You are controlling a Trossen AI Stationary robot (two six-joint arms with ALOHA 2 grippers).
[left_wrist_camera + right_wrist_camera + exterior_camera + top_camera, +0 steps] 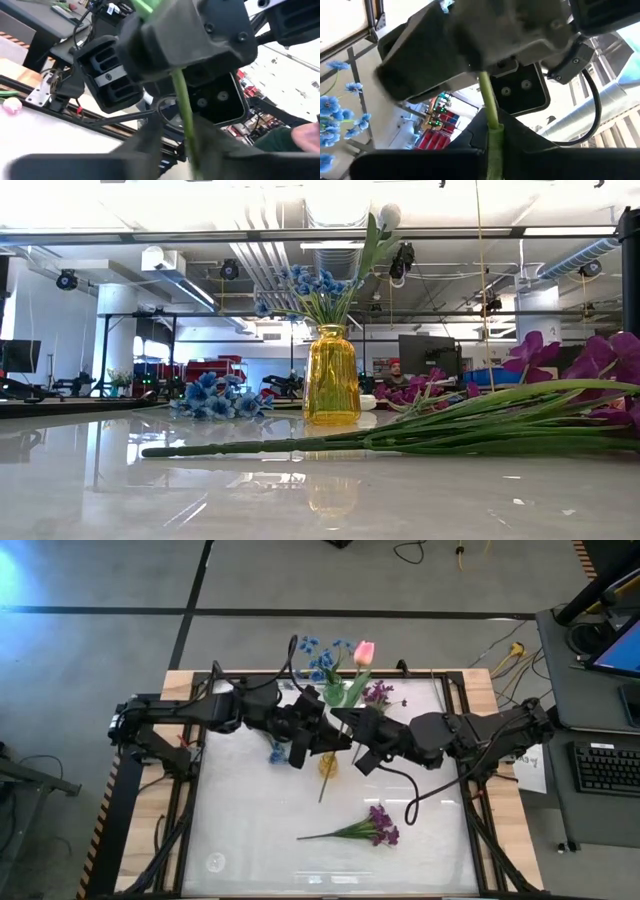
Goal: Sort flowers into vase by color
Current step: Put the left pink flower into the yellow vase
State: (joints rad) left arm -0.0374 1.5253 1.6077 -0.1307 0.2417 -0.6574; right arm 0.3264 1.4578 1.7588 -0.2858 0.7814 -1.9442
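A yellow glass vase (332, 375) stands mid-table and also shows in the high view (328, 764). Behind it stand blue blossoms (305, 285), and a green leaf and pale bud (386, 220) rise beside them. My left gripper (318, 735) and right gripper (360, 738) meet above the vase, the right shut on one green flower stem (326, 780), the left still closing on it. A pink tulip bud (364, 652) with green leaves (345, 690) shows just beyond them. I cannot tell whether the held stem is its own. Neither gripper shows in the low view. My left gripper is closing on the green stem (184, 110) between its two fingers, which lie across it. The stem runs straight on into the right gripper close ahead and is clear of the table. My right gripper pinches the same stem (490, 107) between its two fingers, across it, hard up against the left gripper. The stem's thin lower part (324, 788) slants toward the table's near edge.
A purple sprig (365, 828) lies on the near half of the table, its stem pointing left, and also shows in the low view (400, 442). A blue bunch (277, 752) lies left of the vase. Purple blossoms (378, 692) lie near the far edge.
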